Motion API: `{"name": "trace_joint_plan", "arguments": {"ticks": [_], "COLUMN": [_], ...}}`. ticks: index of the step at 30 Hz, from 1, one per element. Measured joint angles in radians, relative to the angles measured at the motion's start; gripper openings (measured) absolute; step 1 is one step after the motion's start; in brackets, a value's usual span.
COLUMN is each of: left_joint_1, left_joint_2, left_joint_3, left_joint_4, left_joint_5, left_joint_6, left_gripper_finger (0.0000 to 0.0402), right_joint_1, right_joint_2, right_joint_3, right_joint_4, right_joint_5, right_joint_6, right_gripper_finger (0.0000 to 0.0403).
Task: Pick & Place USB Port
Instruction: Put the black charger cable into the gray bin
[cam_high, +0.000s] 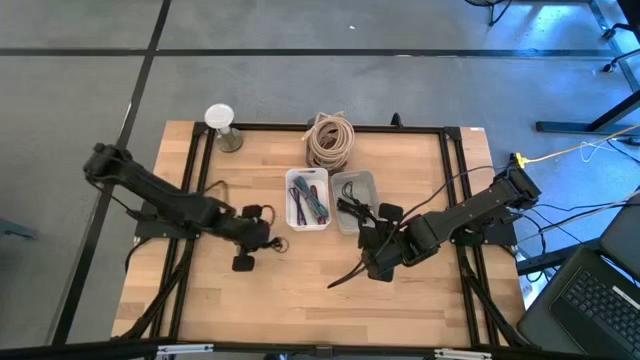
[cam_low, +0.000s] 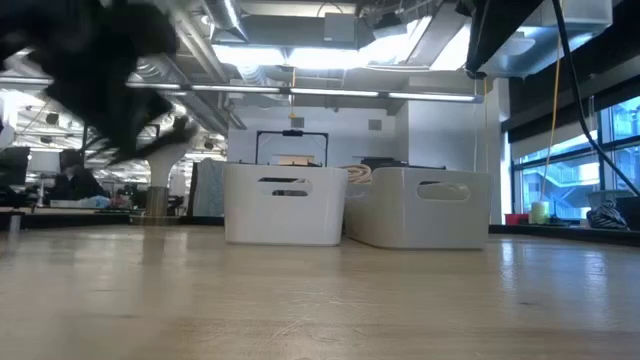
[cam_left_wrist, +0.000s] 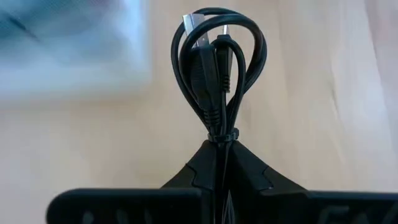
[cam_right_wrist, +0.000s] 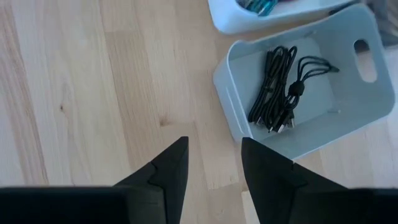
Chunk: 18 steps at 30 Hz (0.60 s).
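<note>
My left gripper (cam_left_wrist: 221, 163) is shut on a bundled black USB cable (cam_left_wrist: 217, 62) whose metal plug (cam_left_wrist: 190, 25) sticks out at the bundle's far end. In the high view it (cam_high: 262, 232) is over the table left of the white bin (cam_high: 308, 200). My right gripper (cam_right_wrist: 214, 163) is open and empty above bare wood, near the grey bin (cam_right_wrist: 348, 134). That bin holds more black cables (cam_right_wrist: 280, 93). In the high view the right gripper (cam_high: 365, 268) is in front of the grey bin (cam_high: 355, 190). My left gripper pinches the cable bundle between its two fingers (cam_left_wrist: 249, 171), just below the tie (cam_left_wrist: 222, 134) that binds the loops. The loops and plug stand out beyond the fingertips. The bundle appears lifted clear of the table.
The white bin holds coloured cables (cam_high: 310, 205). A coil of beige rope (cam_high: 330, 140) and a white-topped stand (cam_high: 222, 125) sit at the far edge. In the low view both bins (cam_low: 285, 205) (cam_low: 420, 205) stand mid-table, with bare wood in front.
</note>
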Motion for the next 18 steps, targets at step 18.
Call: {"name": "trace_joint_plan", "arguments": {"ticks": [18], "left_joint_1": [-0.068], "left_joint_2": [-0.047], "left_joint_3": [-0.379], "left_joint_4": [1.627], "left_joint_5": [-0.182], "left_joint_6": [0.534], "left_gripper_finger": [0.0014], "right_joint_1": [-0.016], "right_joint_2": [0.000], "right_joint_3": [0.000], "right_joint_4": [0.606], "right_joint_5": [0.235], "right_joint_6": [-0.404], "right_gripper_finger": [0.0152]}}
